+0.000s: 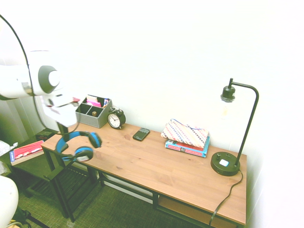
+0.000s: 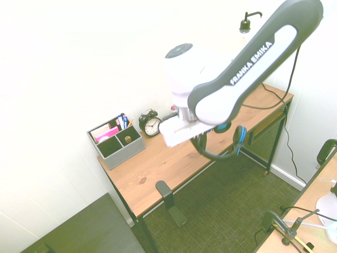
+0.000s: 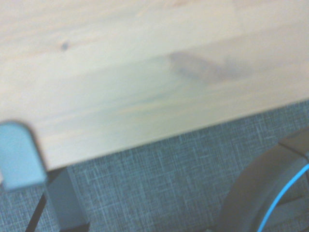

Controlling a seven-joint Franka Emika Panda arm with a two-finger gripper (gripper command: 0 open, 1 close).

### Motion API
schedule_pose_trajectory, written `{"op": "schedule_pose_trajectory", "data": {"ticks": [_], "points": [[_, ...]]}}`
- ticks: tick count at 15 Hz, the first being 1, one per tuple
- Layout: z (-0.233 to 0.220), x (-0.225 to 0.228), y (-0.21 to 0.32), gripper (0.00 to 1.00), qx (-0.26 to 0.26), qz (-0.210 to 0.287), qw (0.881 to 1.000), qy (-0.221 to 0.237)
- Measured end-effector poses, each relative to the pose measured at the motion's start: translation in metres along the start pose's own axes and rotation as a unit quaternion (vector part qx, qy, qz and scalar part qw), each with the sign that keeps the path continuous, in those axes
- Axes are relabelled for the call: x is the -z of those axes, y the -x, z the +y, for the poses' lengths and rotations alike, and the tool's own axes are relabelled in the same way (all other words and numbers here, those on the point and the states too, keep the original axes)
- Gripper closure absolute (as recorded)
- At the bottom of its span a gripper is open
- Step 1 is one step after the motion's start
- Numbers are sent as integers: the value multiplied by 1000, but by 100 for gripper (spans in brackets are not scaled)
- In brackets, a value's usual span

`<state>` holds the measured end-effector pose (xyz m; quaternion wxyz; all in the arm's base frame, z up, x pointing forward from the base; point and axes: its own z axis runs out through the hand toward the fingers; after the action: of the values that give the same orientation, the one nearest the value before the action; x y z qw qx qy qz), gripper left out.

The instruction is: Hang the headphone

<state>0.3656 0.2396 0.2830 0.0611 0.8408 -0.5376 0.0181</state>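
The headphone [image 1: 78, 142] hangs in the air over the front left corner of the wooden desk [image 1: 156, 166], its blue-lined black headband arching above a round ear cup. My gripper [image 1: 63, 129] is shut on the headband near its middle. In the second exterior view the headphone [image 2: 221, 150] dangles below the arm, just off the desk's front edge, and the gripper's white hand shows at the arm's end. A black hook [image 2: 166, 192] sticks out from the desk's front edge, apart from the headphone. The wrist view shows the hook's tip [image 3: 19, 159], and the headband [image 3: 263, 193] at the lower right.
At the back of the desk stand a grey organizer [image 1: 92, 113] and an alarm clock [image 1: 116, 118]. A phone [image 1: 141, 134], a patterned pouch on books [image 1: 186, 137] and a black lamp [image 1: 225, 164] lie further right. A low side table [image 1: 33, 164] holds a red book.
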Motion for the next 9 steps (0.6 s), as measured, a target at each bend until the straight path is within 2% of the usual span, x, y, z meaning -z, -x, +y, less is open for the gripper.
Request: {"op": "schedule_pose_trajectory", "data": {"ticks": [2, 4, 9], "points": [[12, -16, 70, 100, -10, 6, 1000, -2], [9, -46, 112, 100, -19, -1, 1000, -15], [-37, -126, 128, 100, -28, -46, 998, -24]]}}
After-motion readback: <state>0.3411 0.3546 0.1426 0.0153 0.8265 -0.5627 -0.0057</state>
